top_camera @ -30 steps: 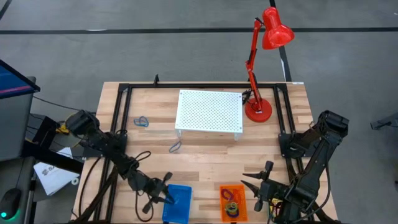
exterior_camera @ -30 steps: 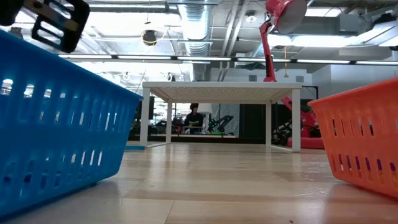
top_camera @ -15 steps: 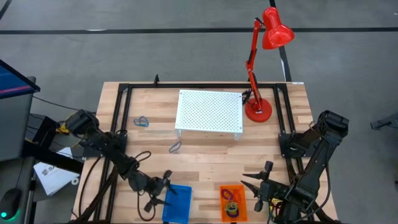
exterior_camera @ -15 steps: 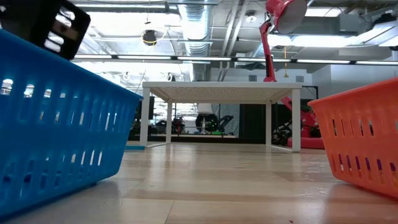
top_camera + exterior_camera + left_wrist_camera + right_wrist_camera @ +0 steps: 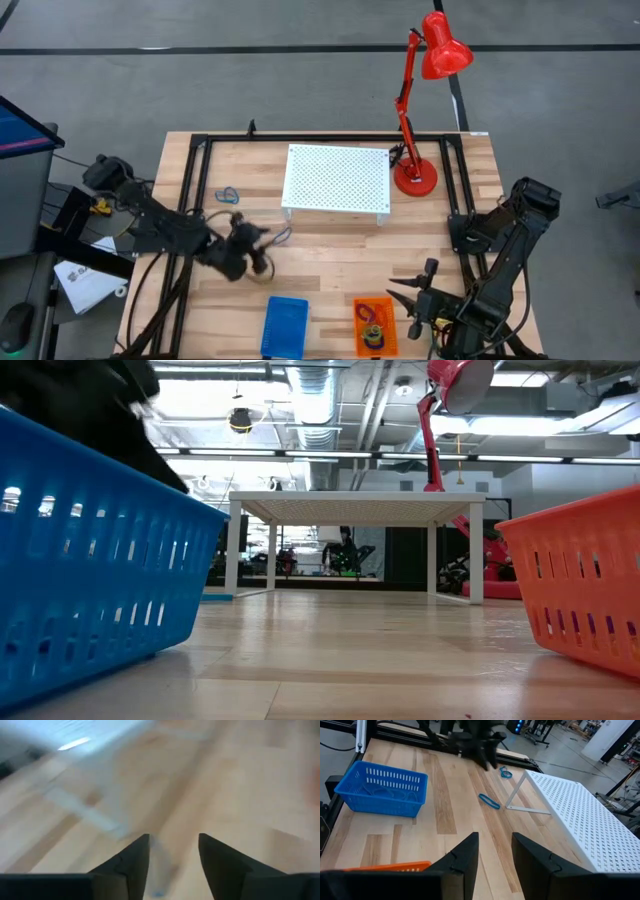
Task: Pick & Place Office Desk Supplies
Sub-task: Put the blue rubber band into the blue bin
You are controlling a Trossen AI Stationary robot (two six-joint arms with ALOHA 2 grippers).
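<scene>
Your main risk is a missed pinch: the loop [image 5: 282,236] nearest the left gripper [image 5: 173,840] lies flat and thin on the worktop, just in front of the front-left leg of the white stand [image 5: 336,178], so fingers closing too high would skate over it, or nudge it under the stand. Come in too far and you could knock that leg. A second, blue loop [image 5: 228,195] sits nearer the worktop's left edge, well apart. The left gripper's fingers stand apart over the bare wood with nothing between them — it holds nothing. The right gripper [image 5: 412,300] waits at the front edge beside the orange basket [image 5: 375,322], fingers parted and empty — the blue basket [image 5: 286,325] is clear of both
</scene>
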